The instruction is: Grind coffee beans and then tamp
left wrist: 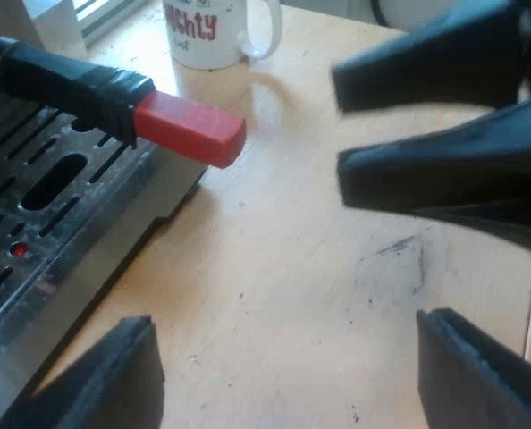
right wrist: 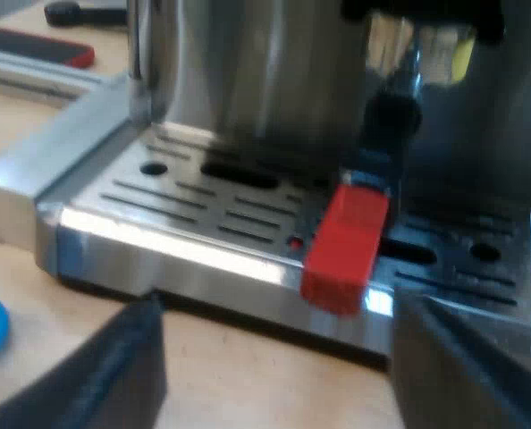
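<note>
Left tool [left wrist: 283, 326] and right tool [right wrist: 274, 308] gape; holder's [left wrist: 69, 76] far end hidden.

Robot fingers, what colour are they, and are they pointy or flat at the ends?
The left gripper has two black fingers, shaped like chunky wedges with blunt, squared-off ends. The right gripper has the same kind: plain, dark and smooth, narrowing toward flat tips. No markings or stickers show on them.
</note>
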Tool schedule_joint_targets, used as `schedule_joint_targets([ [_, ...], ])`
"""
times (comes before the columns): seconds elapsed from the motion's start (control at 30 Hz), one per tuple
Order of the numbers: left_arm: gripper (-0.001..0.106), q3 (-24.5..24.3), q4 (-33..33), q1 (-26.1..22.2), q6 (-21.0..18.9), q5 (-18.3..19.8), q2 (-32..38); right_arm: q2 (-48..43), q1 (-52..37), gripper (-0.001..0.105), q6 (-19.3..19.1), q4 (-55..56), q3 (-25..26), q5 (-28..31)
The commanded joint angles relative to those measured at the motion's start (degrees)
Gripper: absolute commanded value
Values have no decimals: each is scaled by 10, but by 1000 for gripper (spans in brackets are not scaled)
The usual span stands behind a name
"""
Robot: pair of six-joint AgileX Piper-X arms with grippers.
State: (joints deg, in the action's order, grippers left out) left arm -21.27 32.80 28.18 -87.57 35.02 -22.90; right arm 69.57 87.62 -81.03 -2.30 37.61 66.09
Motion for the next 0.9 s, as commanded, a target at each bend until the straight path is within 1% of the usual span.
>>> schedule_joint_targets([
  [0.03,63,-2,-10,3,0,-5,-1,-10,-3,60,-3,40,24,10],
  [0.07,63,-2,-10,3,0,-5,-1,-10,-7,60,-3,61,35,10],
  [0.13,63,-2,-10,3,0,-5,-1,-10,-21,60,7,110,61,-10],
  [0.23,63,-2,-10,3,0,-5,-1,-10,-40,60,34,148,80,-37],
  [0.3,63,-2,-10,3,0,-5,-1,-10,-52,60,43,168,88,-52],
  [0.33,63,-2,-10,3,0,-5,-1,-10,-91,60,71,218,110,-111],
  [0.4,63,-2,-10,3,0,-5,-1,-10,-95,60,72,221,112,-116],
  [0.43,63,-2,-10,3,0,-5,-1,-10,-108,60,79,233,118,-133],
  [0.47,63,-2,-10,3,0,-5,-1,-8,-165,60,91,245,133,-205],
  [0.53,63,-2,-10,3,0,-5,-1,-1,-181,60,91,250,143,-221],
  [0.63,63,-2,-10,3,0,-5,-1,13,-197,60,91,264,156,-229],
  [0.7,63,-2,-10,3,0,-5,-1,34,-217,60,92,275,168,-254],
  [0.83,63,-2,-10,3,0,-5,-1,52,-235,60,94,274,171,-284],
  [0.9,63,-2,-10,3,0,-5,-1,60,-243,60,102,274,171,-293],
])
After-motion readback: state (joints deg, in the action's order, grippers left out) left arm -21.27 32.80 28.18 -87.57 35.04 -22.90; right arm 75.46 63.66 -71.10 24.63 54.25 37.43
